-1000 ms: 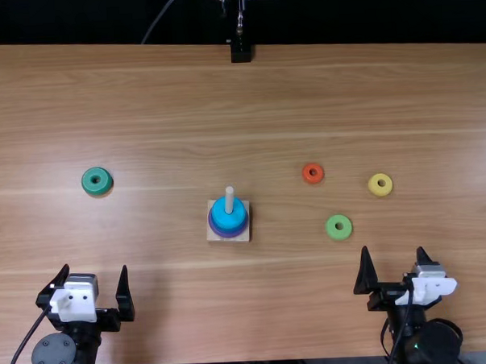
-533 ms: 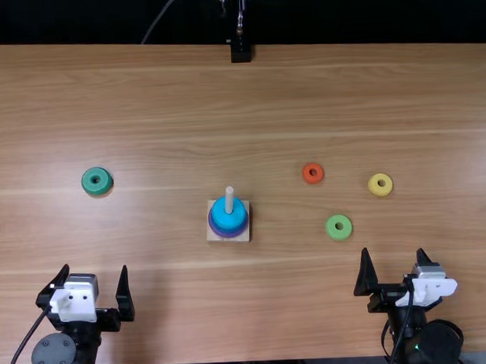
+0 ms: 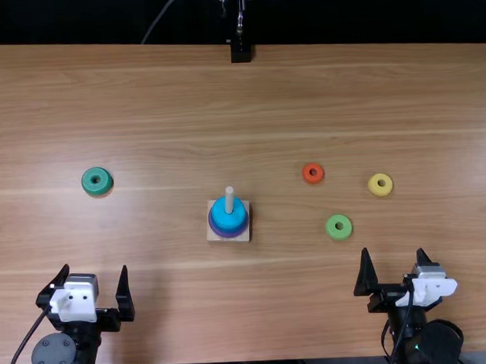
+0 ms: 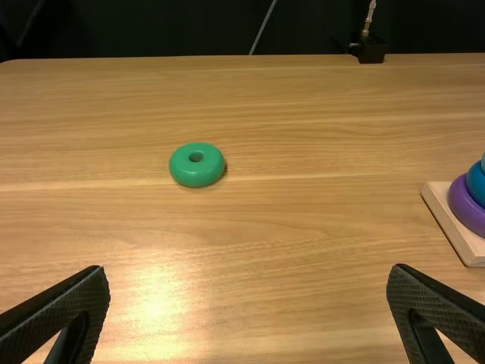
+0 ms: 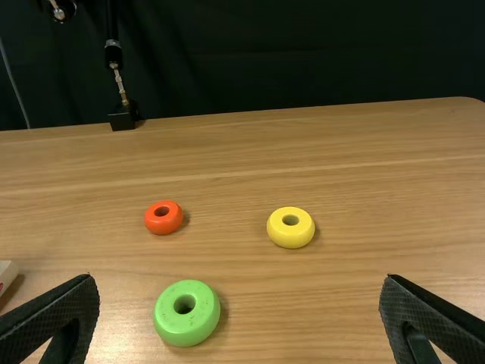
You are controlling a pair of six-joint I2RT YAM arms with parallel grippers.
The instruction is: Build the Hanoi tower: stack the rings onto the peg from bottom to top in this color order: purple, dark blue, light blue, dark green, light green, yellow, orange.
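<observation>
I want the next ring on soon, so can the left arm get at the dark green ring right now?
Probably yes. The left gripper is open and holds nothing, and the dark green ring lies ahead of it with only bare table between.

The top view looks steeply down and forward from above the near edge of the desk (image 3: 176, 314). The wrist views look forward from lower and nearer, past the left claw (image 3: 95, 267) and right claw (image 3: 393, 250); both share the black stand (image 3: 241, 53) and part of the wooden base (image 3: 216, 235) with it.
</observation>
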